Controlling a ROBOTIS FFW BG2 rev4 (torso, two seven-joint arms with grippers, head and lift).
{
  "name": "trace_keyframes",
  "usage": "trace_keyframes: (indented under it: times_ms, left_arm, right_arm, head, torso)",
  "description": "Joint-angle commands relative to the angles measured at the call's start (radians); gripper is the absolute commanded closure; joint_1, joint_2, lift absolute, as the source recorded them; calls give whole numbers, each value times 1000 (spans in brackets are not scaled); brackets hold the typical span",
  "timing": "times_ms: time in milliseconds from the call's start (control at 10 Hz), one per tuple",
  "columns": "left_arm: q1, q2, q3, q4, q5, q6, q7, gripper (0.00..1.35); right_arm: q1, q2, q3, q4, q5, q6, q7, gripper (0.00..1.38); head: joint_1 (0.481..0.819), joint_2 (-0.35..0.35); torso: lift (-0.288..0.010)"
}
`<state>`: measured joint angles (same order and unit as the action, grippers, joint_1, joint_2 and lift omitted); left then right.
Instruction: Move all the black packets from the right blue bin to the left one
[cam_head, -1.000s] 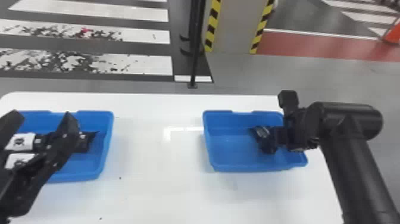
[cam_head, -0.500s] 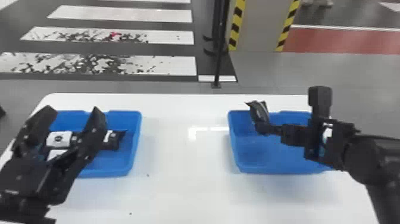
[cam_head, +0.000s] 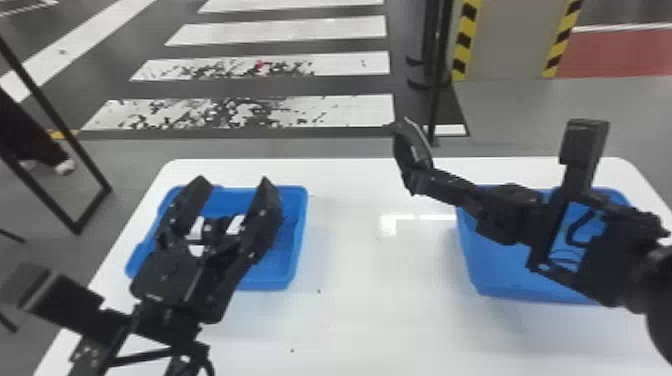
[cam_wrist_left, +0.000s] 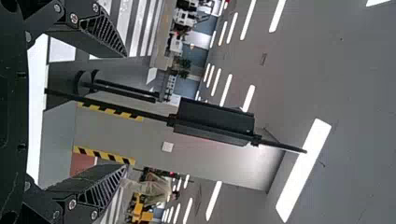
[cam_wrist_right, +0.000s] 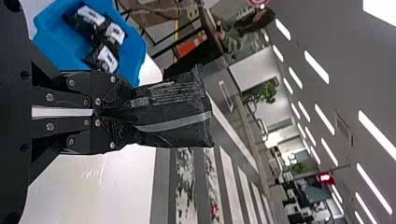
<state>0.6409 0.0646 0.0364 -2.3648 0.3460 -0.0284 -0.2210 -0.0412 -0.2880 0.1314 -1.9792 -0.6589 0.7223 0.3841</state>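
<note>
Black packet (cam_head: 411, 149) points roughly to eleven o'clock in the head view, long axis eleven-to-five, clamped in the right claw (cam_head: 424, 183); left claw (cam_head: 233, 181) spread apart.

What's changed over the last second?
The right gripper has lifted its black packet out of the right bin and swung it leftward, past the bin's edge, without letting go. The left gripper stays open by the left bin, where other packets still lie.
</note>
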Motion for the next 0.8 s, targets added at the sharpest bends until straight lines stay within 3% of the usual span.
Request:
trace_keyframes:
  times_ms: [0,400,700]
  left_arm:
    - [-13,12,-34,-2,19,23,-1,205]
    - [-37,20,-62,-2,15,73,-5,205]
    - [-45,17,-58,5,-47,31,0,205]
  right_arm:
    - [-30,-14,100,-8,-45,-45,1,1102]
    - [-104,-33,279,29,-123,-82,2,1102]
    - [-116,-37,351,10,-173,-82,1,1102]
  head:
    - [695,165]
    - [695,248]
    - [695,303]
  torso:
    - [-140]
    - [-140]
    - [-140]
